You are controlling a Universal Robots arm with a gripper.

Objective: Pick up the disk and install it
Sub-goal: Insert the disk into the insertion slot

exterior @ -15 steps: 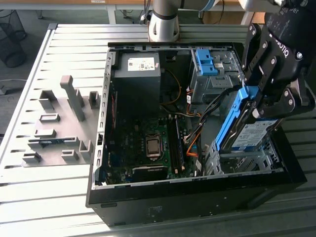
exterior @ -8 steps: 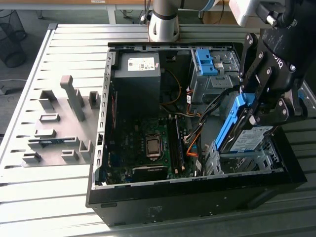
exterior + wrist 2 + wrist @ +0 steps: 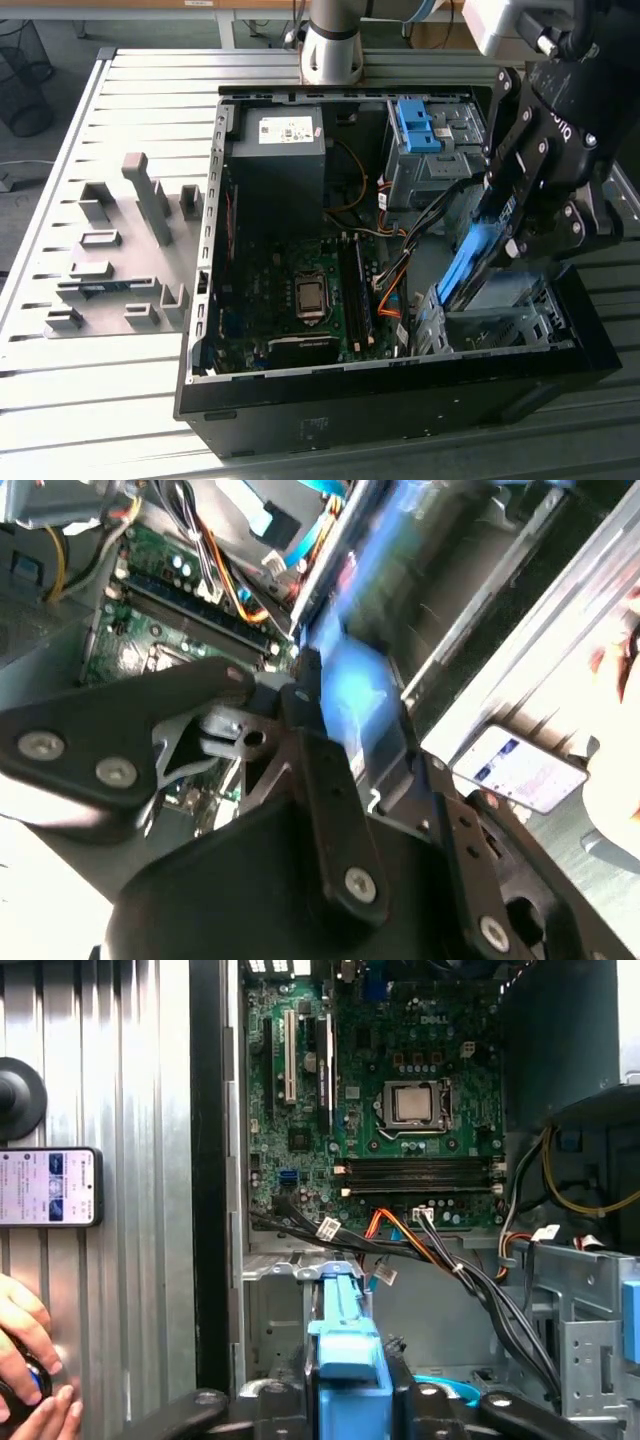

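Observation:
The disk (image 3: 468,268) hangs tilted on edge, its blue rail facing out, just above the grey metal drive cage (image 3: 500,322) at the front corner of the open computer case on the exterior view's right. My gripper (image 3: 512,232) is shut on its upper part. In the first wrist view, the disk's blue rail (image 3: 345,1345) stands between my black fingers (image 3: 402,1390), over the cage's slot (image 3: 285,1310). The second wrist view shows the disk (image 3: 355,695) blurred, clamped in my gripper (image 3: 330,735).
Inside the case lie the motherboard (image 3: 300,290), loose cables (image 3: 395,270), a grey power-supply box (image 3: 275,135) and a second cage with a blue bracket (image 3: 415,125). A grey fixture plate (image 3: 110,260) sits on the exterior view's left. A phone (image 3: 50,1188) and a person's hand (image 3: 25,1360) rest beside the case.

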